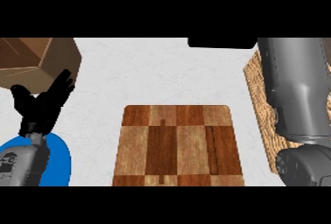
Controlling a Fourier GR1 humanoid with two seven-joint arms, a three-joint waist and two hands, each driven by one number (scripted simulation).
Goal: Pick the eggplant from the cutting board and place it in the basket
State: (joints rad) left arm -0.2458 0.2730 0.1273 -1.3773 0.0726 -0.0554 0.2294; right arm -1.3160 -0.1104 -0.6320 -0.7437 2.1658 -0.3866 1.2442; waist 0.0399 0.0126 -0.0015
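No eggplant showed on the cutting board [177, 146]! Right of the board, my right forearm [298, 87] stretched over the basket [257, 87]. My right hand [220, 42] was out of view, and I couldn't tell its grasp. Left of the board, my left hand [42, 107] rested open, holding nothing.

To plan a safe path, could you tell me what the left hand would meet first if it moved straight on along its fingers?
Most likely the brown angular object at the counter's far left: the left hand's fingers overlap its edge in this view, though their relative height is unclear.
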